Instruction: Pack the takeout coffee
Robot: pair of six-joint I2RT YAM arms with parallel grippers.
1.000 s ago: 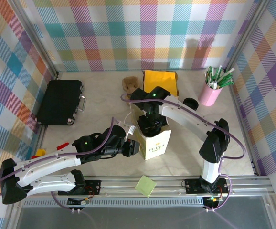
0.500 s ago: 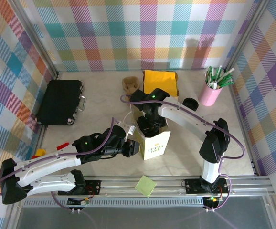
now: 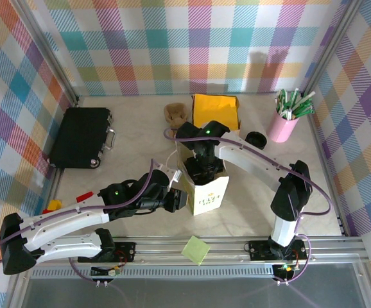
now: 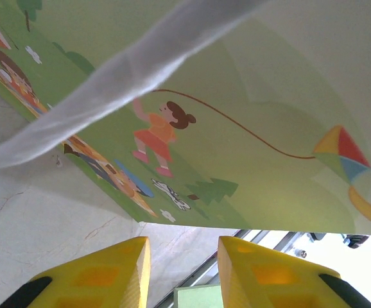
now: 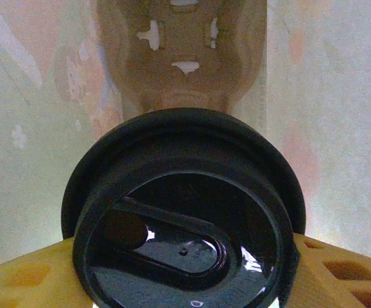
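Placing step: the right pincer (image 5: 182, 273) grips the takeout coffee (image 5: 182, 212) inside the paper bag (image 3: 211, 196) surrounding it, the left pincer (image 4: 181, 256) sits narrowly parted and empty beside it, and next probably comes release.

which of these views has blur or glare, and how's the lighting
top external: evenly lit and sharp, only soft shadows beside the paper bag. left wrist: the white strip crossing the frame is out of focus, the bag's kite print sharper, lower right corner blown out. right wrist: white glare spots on the takeout coffee lid, bag walls behind glowing and soft.
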